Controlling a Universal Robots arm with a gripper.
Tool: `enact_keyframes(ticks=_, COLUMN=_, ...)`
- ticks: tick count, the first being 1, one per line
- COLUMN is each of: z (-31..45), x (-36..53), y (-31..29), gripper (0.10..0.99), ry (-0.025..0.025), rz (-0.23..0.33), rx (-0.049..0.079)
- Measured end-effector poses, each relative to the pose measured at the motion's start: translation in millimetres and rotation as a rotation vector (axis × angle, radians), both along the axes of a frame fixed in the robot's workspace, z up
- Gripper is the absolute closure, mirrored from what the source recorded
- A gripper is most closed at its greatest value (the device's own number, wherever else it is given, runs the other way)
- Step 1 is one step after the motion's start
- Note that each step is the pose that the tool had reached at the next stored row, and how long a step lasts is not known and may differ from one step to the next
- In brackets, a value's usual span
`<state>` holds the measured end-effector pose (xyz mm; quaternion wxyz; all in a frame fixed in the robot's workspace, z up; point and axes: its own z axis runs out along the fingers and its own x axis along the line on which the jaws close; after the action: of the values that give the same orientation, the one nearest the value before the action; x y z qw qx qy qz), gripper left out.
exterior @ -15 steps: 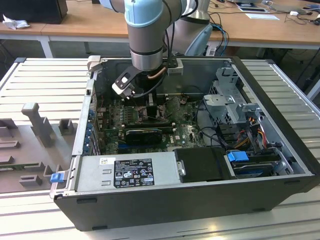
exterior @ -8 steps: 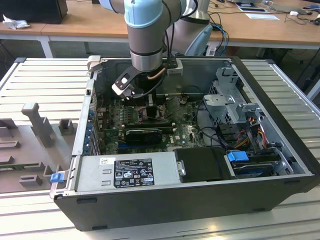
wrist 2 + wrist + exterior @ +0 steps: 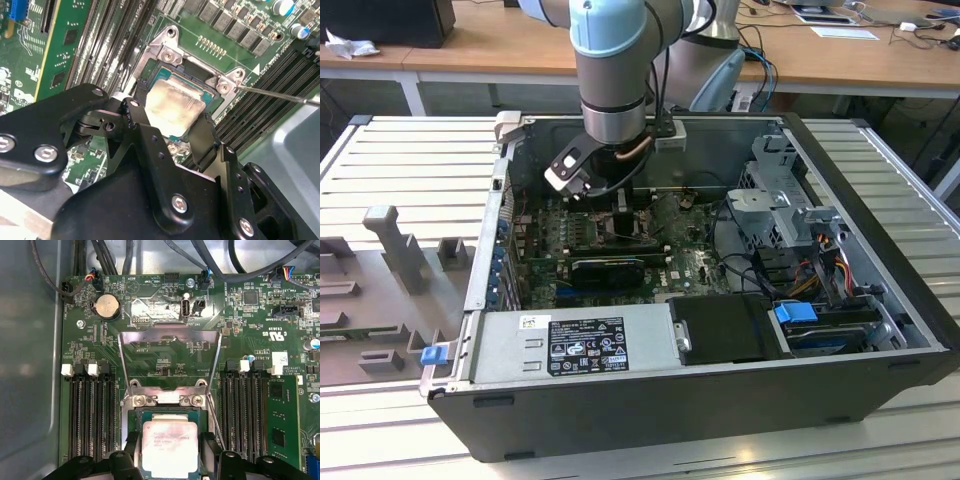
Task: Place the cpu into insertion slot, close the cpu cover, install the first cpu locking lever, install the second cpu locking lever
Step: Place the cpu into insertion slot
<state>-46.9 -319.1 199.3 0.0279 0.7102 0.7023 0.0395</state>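
The cpu [image 3: 170,447], a pale silvery square chip, lies in the insertion slot [image 3: 165,400], whose grey metal rim sits on the green board. My gripper [image 3: 170,454] straddles it, with one black finger [image 3: 131,445] at each side edge, open around the chip. The second wrist view gives the same picture: cpu [image 3: 172,107], slot rim [image 3: 167,47], gripper [image 3: 170,117]. The cpu cover [image 3: 125,362], a thin silvery frame, stands swung open beyond the slot. A thin wire locking lever [image 3: 280,93] sticks out unlatched beside the socket. In the exterior view the gripper [image 3: 620,205] reaches down into the computer case.
Long black memory slots [image 3: 90,415] flank the socket on both sides, with a green module [image 3: 282,425] in one. A coin battery [image 3: 107,306] and cables [image 3: 100,255] lie beyond the cover. The power supply [image 3: 575,345] and drive cage [image 3: 780,200] crowd the case.
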Motion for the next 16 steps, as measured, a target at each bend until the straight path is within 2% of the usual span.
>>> enact_keyframes(ticks=8, z=0.0, x=2.5, y=3.8, gripper=0.486, ry=0.0001, rz=0.004, rx=0.000)
enact_keyframes(ticks=13, z=0.0, x=2.5, y=0.1, gripper=0.486, ry=0.0000, rz=0.004, rx=0.000)
enact_keyframes(ticks=16, z=5.6, x=2.5, y=0.0, gripper=0.486, ry=0.0001, rz=0.004, rx=0.000)
